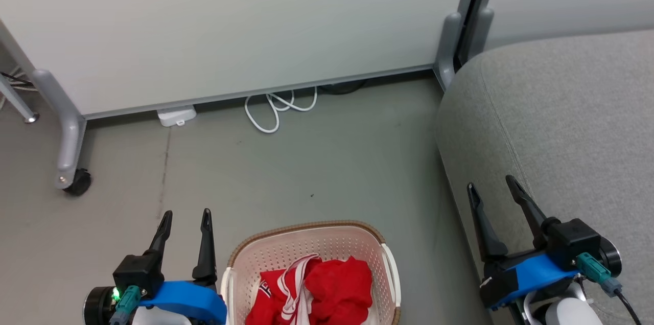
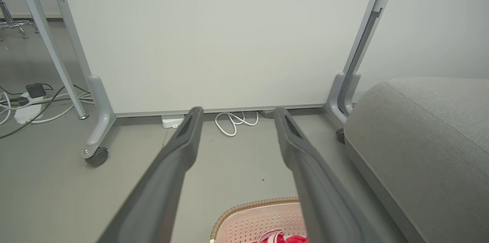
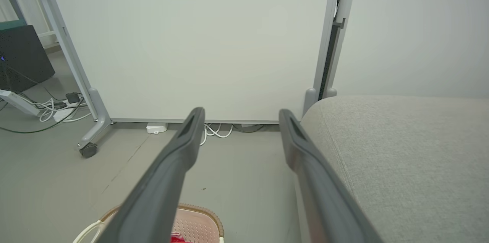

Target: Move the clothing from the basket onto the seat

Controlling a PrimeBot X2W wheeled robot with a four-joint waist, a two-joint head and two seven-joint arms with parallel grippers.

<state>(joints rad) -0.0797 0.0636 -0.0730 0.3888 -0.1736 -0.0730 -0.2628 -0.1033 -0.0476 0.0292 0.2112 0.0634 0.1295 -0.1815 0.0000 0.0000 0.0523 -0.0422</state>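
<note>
Since no one has picked them up yet, the red clothes [image 1: 327, 289] sit bunched in the basket [image 1: 286, 251] on the floor [image 1: 332, 161], close by the seat [image 1: 562, 125]. The left gripper [image 1: 186, 212] beside the basket and the right gripper [image 1: 490, 182] by the seat's edge are both spread wide and empty, ready to grab.

r pincer [image 3: 240, 112] spread wide, nothing held; basket [image 3: 195, 224] at btm, seat [image 3: 401, 159] at rt.
</note>
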